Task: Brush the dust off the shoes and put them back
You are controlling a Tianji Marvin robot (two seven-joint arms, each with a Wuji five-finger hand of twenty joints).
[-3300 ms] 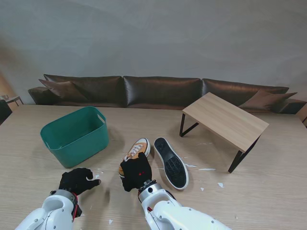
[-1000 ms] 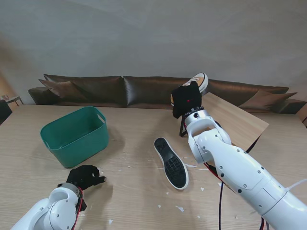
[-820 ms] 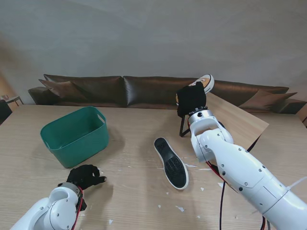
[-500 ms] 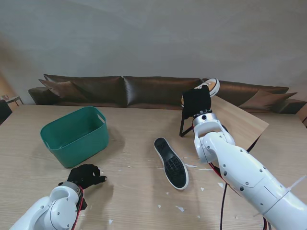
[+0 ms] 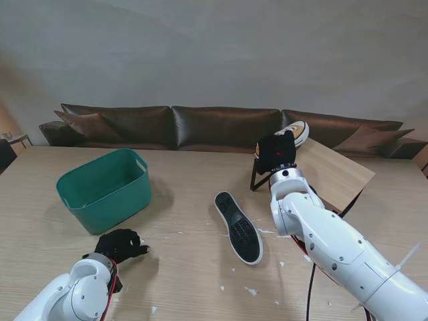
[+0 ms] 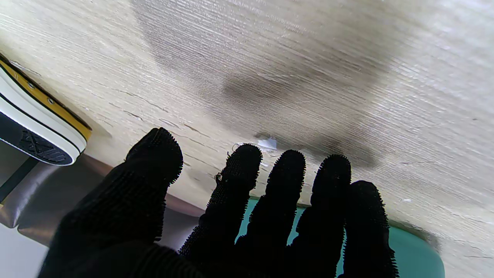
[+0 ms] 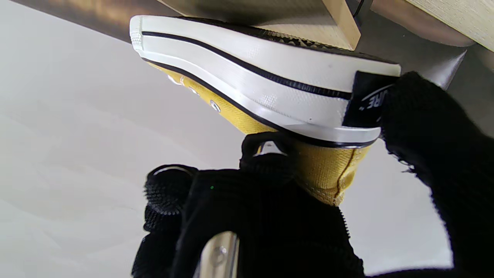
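Shoe heel hidden by right hand, toe visible

a plain grey wall fills the far side of the room. against it runs a long dark brown leather sofa with cushions at both ends. the pale wood-grain worktop spreads in front under soft, even light, with faint shadows.
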